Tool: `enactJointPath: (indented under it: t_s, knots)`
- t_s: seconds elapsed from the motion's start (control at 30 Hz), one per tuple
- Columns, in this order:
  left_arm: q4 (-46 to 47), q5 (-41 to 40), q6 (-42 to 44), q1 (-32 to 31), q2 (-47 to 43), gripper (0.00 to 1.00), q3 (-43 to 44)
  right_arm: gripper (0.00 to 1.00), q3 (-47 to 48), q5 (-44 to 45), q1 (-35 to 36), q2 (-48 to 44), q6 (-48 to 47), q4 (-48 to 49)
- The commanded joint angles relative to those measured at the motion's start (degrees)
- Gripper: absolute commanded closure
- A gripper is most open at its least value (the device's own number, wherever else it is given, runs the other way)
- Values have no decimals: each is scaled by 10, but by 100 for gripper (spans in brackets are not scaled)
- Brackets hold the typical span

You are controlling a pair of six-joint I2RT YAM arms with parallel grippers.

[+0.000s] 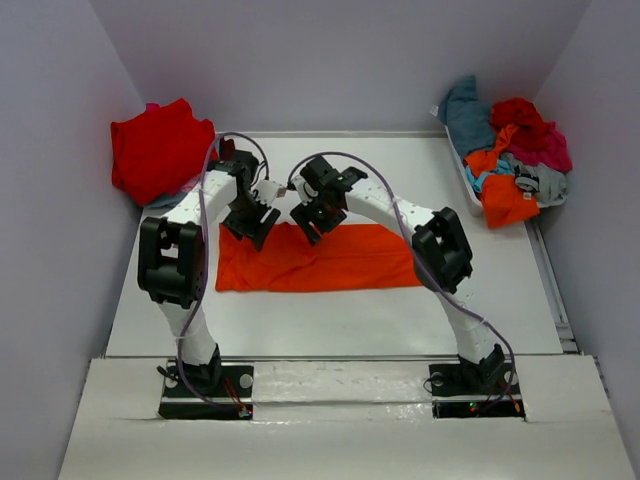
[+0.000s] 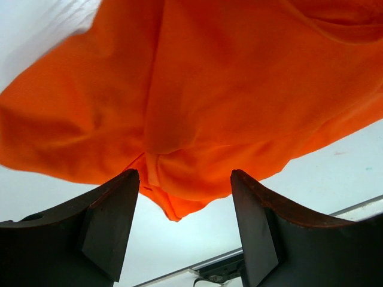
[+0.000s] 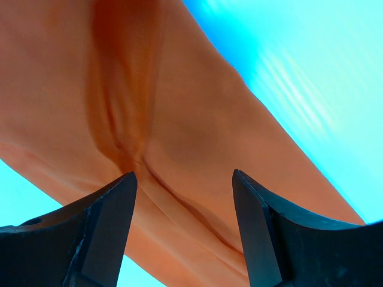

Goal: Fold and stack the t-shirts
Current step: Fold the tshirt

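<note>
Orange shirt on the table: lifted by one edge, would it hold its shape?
Probably not: the orange shirt shows soft creases, so it would likely drape and unfold. It lies thin and flat, probably light. Pushed, it would likely bunch up.

Open table (image 1: 330, 325) is stretching at 6 o'clock from the orange t-shirt (image 1: 340, 262) toward the near edge, and again at 12 o'clock toward the back wall. At 10 o'clock the red t-shirt (image 1: 158, 150) is blocking the far left corner; at 2 o'clock the bin (image 1: 459, 165), heaped with t-shirts (image 1: 515, 150), is filling the far right. The left gripper (image 1: 258, 232) and right gripper (image 1: 308, 230), both with jaws standing apart, are crowding the cloth's far edge, leaving only a narrow gap between them
</note>
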Motion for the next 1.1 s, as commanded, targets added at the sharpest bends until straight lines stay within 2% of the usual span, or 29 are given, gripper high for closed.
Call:
enactJointPath:
  t_s: [0.0,0.17,0.27,0.6,0.8,1.07]
  knots:
    - [-8,31,16,-8,-6,26,-24,30,-34,5,-52,-59,12,-19]
    - [-11,70,29,-14,4,26,-42,31,-88,-15,-115,-84,16,-36]
    - [-17,96,39,-19,17,26,-45,31,-127,-14,-123,-100,11,-34]
    - [10,49,17,-19,53,26,-56,32,-193,-15,-133,-131,4,-47]
    - [-7,66,-6,6,102,25,-40,32,-172,-31,-145,-127,-1,-67]
    - [-11,38,-17,35,114,25,-10,32,-131,-21,-169,-99,-5,-81]
